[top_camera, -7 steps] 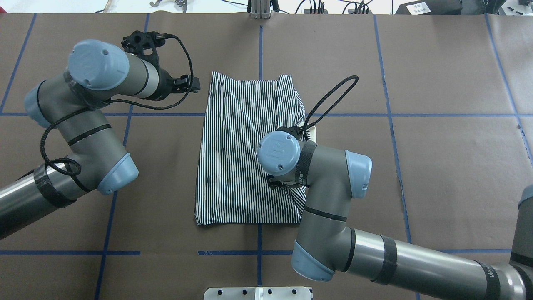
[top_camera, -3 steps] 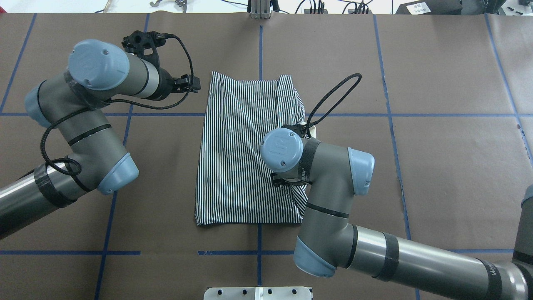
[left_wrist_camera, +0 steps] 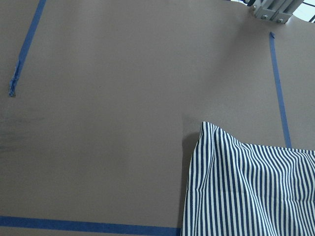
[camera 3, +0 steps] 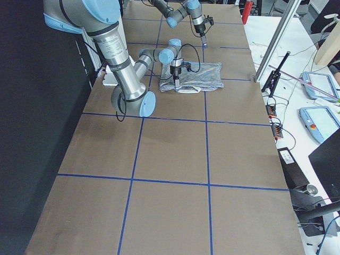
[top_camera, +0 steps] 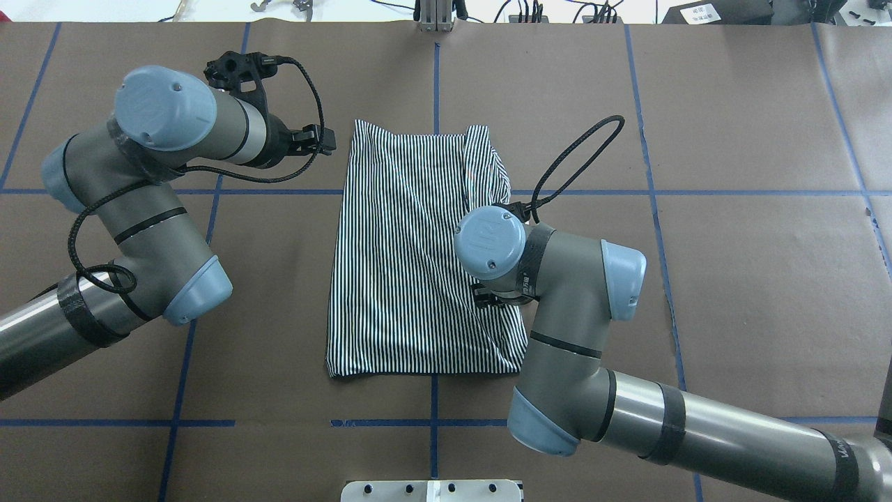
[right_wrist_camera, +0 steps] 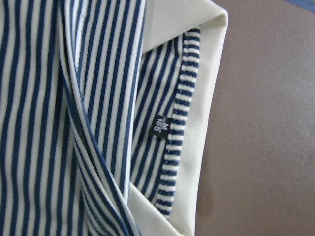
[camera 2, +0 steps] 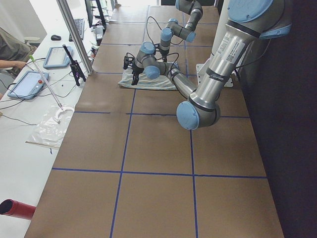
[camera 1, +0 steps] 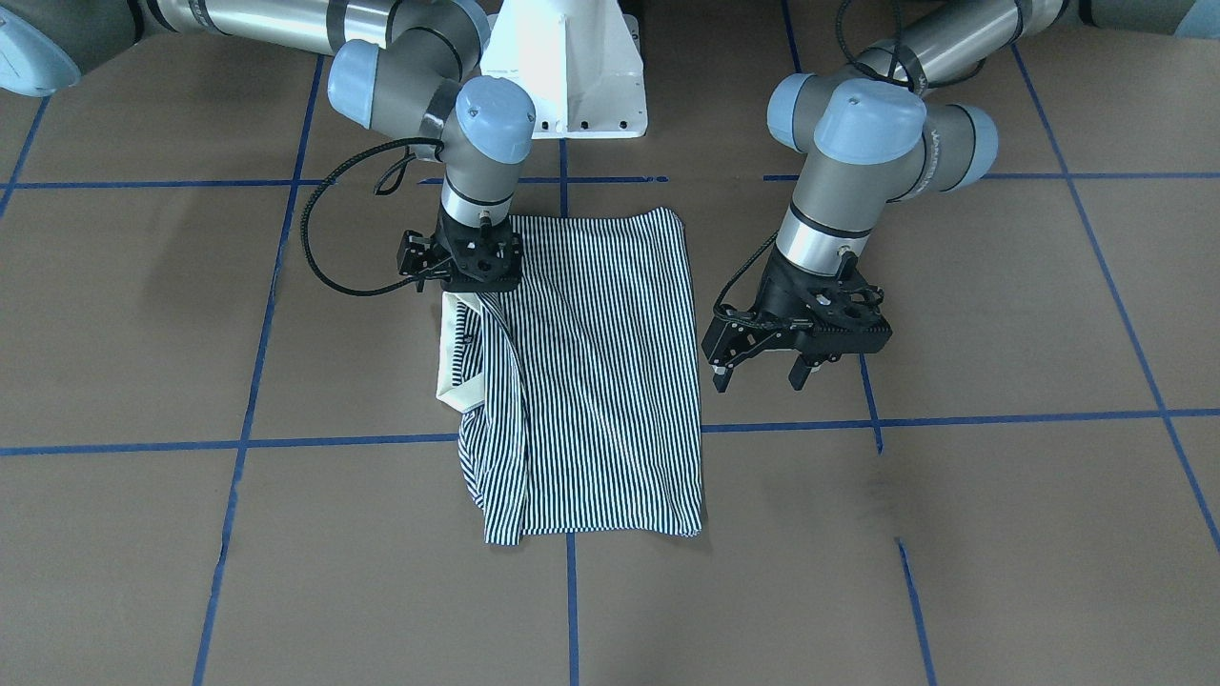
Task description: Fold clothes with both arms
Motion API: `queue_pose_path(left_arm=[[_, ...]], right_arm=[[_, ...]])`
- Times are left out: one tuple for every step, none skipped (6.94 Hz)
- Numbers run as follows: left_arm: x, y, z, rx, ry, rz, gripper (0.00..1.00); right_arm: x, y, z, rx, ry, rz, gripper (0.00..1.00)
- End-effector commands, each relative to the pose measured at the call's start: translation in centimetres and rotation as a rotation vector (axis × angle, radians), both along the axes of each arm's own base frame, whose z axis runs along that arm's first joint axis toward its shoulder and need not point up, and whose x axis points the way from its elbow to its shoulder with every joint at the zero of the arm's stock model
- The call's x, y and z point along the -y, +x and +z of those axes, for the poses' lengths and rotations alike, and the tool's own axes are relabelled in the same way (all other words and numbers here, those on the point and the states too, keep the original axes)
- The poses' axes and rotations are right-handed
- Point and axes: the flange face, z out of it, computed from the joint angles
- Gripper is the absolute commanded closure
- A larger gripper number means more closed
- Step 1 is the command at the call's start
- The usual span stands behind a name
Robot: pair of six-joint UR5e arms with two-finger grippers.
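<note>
Seeing polo shirt [camera 1: 600, 381] mid-table [camera 1: 953, 534], folded to a rough rectangle, stripes up, lying across a blue tape line [camera 1: 286, 442]. Noting cream collar [camera 1: 448, 376] poking out along the edge on the robot's right, plus a small black label [right_wrist_camera: 160, 127] just inside it in the right wrist view. Got right gripper [camera 1: 464, 281] low over that same edge, just beside the collar, at or on the fabric; fingers hidden under the wrist, so can't tell spread or clamped. Got left gripper [camera 1: 760, 376] just beside the opposite edge, off the cloth, over bare table, jaws spread wide, holding nothing. Seeing only a shirt corner and brown tabletop in the left wrist view.
</note>
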Motion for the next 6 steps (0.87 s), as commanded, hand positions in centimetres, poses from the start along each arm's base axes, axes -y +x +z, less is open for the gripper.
queue_pose_path(left_arm=[[0.0, 0.1, 0.0, 0.0, 0.0, 0.001, 0.0], [0.0, 0.0, 0.0, 0.0, 0.0, 0.0, 0.0], [0.0, 0.1, 0.0, 0.0, 0.0, 0.001, 0.0], [0.0, 0.0, 0.0, 0.0, 0.001, 0.0, 0.0], [0.0, 0.0, 0.0, 0.0, 0.001, 0.0, 0.0], [0.0, 0.0, 0.0, 0.0, 0.001, 0.0, 0.0]], right_arm=[[-0.7, 4.4, 2.2, -0.053, -0.005, -0.015, 0.0], [-0.6, 5.4, 1.7, -0.038, -0.001, -0.008, 0.0], [-0.1, 4.7, 0.3, -0.016, 0.015, -0.006, 0.0], [1.2, 3.3, -2.6, 0.006, 0.035, -0.011, 0.0], [3.5, 1.0, -4.5, 0.024, 0.047, 0.001, 0.0], [5.6, -0.7, -3.7, 0.065, 0.068, 0.016, 0.0]])
